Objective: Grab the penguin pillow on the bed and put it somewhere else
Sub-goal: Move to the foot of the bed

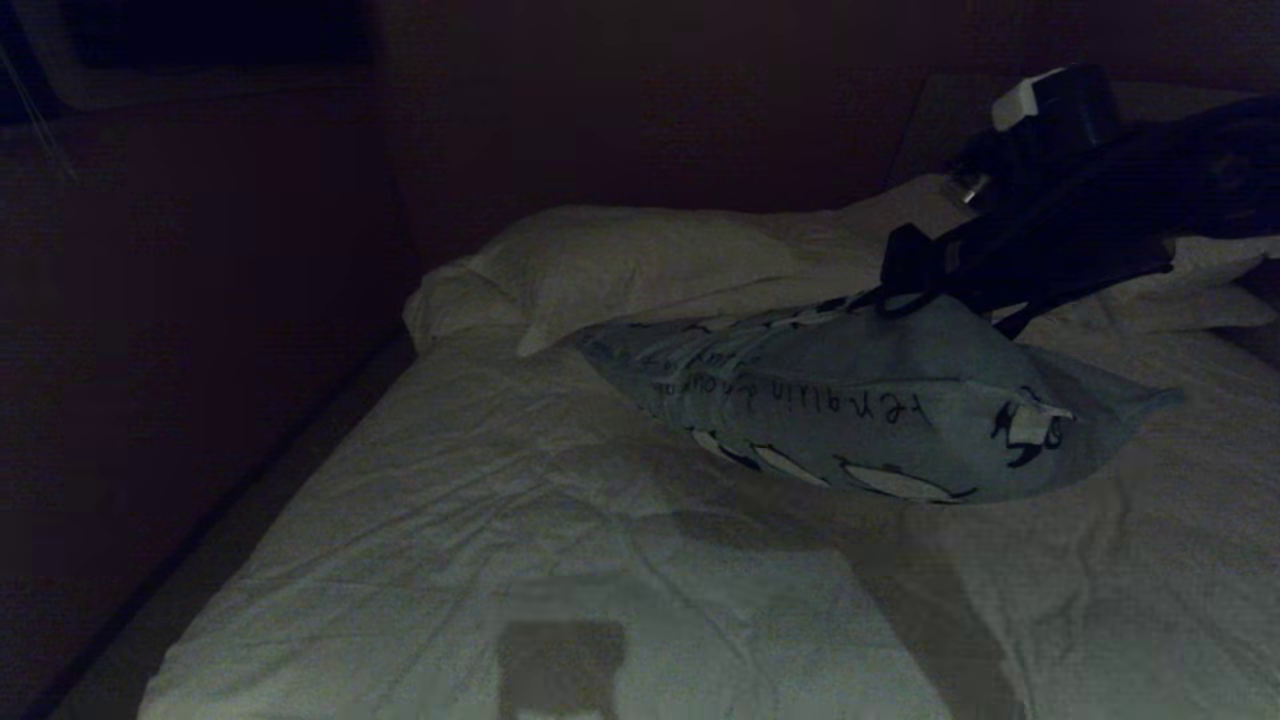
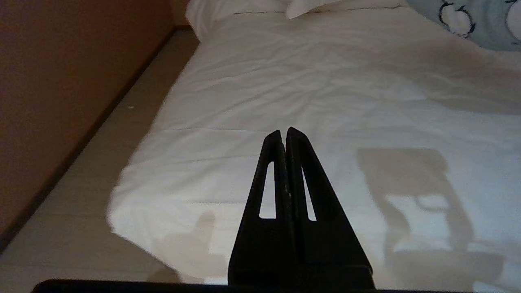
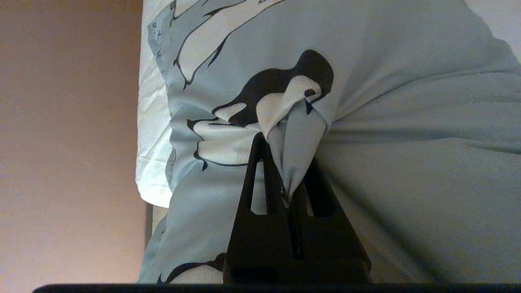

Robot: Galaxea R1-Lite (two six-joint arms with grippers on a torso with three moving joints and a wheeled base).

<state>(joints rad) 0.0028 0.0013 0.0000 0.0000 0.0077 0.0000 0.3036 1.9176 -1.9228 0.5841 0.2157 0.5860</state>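
Grip is the weak point. Right gripper (image 3: pixel 287 179) is clenched on a small pleat of the pillow (image 3: pixel 407 122) cover only; right wrist view shows a thin fold of blue fabric, with part of a penguin print, squeezed between the fingers and no filling visibly caught with it.

Pillow (image 1: pixel 860 400) sits right of centre in the head view, held from its upper edge by the right gripper (image 1: pixel 900 290) at upper right. It looks lifted, a shadow lying on the duvet under it, though whether its lower edge touches the bed (image 1: pixel 500 520) I cannot tell. White pillows (image 1: pixel 620 260) lie behind it, upper centre.

Left gripper (image 2: pixel 285 136) is pressed shut, holding nothing, moving over the near duvet, lower centre of the left wrist view; pillow (image 2: pixel 480 20) shows only at upper right there.

Risks, as judged:
- Fold slips out. Cause: smooth fabric, narrow pinch, full pillow weight hanging from one spot. A quick swing would add load.
- Pillow swings or twists. Cause: hold is off-centre, bulk hangs to the frame's left of the grip.
- Trailing end drags on the duvet or catches the white pillows. Cause: too little height during the move.
- Fabric stays snagged on the fingers at release. Cause: the tight pleat.

Advice: move slowly, keep height.
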